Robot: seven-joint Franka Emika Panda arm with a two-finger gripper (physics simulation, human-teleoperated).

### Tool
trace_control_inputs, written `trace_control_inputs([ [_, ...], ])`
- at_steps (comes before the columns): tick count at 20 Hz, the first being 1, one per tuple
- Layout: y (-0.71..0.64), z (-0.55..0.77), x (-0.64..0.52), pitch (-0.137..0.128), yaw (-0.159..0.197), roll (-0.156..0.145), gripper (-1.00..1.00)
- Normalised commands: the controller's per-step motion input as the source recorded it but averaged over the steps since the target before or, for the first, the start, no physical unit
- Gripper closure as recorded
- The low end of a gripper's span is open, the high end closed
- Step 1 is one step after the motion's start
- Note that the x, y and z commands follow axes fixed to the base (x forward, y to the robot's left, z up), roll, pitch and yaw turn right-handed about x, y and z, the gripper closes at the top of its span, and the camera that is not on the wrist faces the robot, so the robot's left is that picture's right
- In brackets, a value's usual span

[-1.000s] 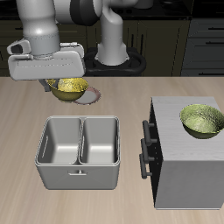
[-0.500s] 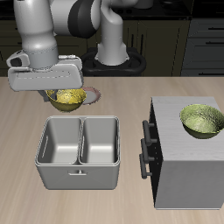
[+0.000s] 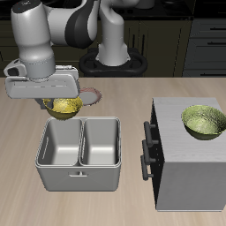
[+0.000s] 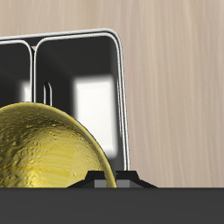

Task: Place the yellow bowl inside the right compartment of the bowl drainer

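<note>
Wood-grain worktop (image 3: 115,199) carries a grey cabinet (image 3: 187,159) near one side edge, with a greener bowl (image 3: 203,122) on top. Your bowl drainer (image 3: 79,154) sits toward the front edge. Your gripper (image 3: 60,99) hangs just behind it, clamped on the yellow bowl (image 4: 44,149), raised beyond the left compartment, above its back rim.

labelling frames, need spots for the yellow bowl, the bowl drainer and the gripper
yellow bowl (image 3: 64,108), exterior view, on its glossy inside.
bowl drainer (image 3: 80,169), exterior view, on its front wall above the handle.
gripper (image 3: 58,104), exterior view, at the bowl's rim, below its grey body, fingertips largely hidden.
</note>
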Motion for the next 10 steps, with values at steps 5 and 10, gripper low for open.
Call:
trace_control_inputs([
  [5,-0.09,-0.17,-0.01,0.039,0.023,-0.039,1.0],
  [10,-0.03,-0.1,0.02,0.016,0.011,0.015,-1.0],
])
